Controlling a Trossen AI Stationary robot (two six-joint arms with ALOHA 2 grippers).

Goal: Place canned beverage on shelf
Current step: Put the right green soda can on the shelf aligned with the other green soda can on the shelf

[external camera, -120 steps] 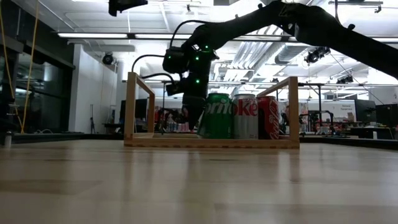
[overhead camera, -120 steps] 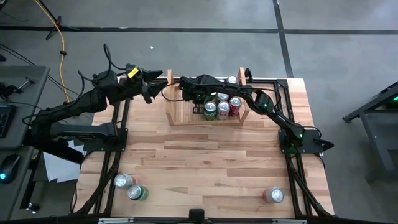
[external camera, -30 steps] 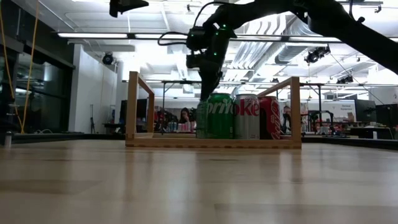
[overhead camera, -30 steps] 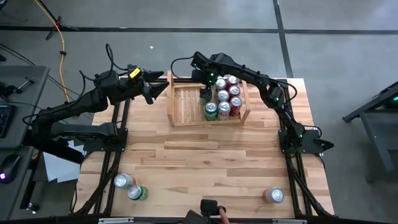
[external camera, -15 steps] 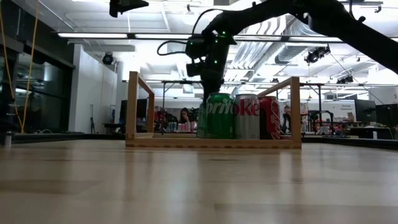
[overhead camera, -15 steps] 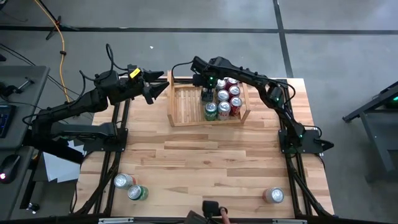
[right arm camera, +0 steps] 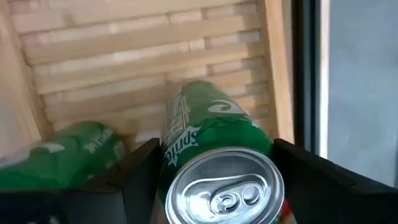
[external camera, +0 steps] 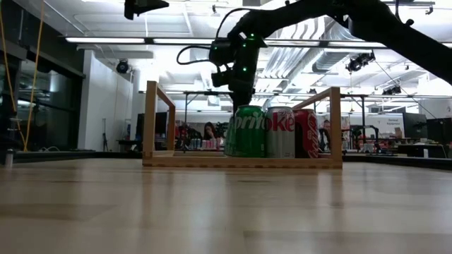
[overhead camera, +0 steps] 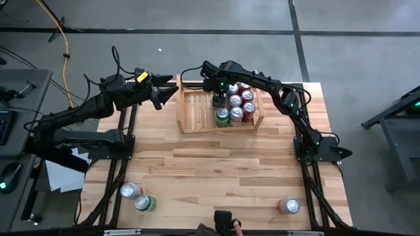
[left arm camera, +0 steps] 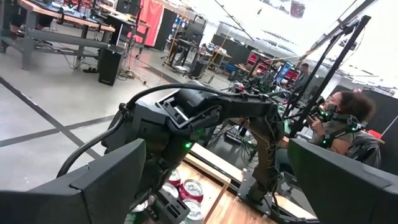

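Butcher-block table point(overhead camera: 216, 164) has the shelf point(overhead camera: 193, 111) at its far edge, and the right gripper point(overhead camera: 216, 88) sits over the back row with its fingers straddling a green can point(right arm camera: 214, 149) standing inside, probably squaring it beside the others, while the left gripper point(overhead camera: 164, 94) waits spread open off to the side

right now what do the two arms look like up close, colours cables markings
Both arms are dark, jointed and matte. The left arm trails looping black cables and carries a yellow tag near its gripper. The right arm shows small green lights near its wrist. Its fingers are flat black blocks.
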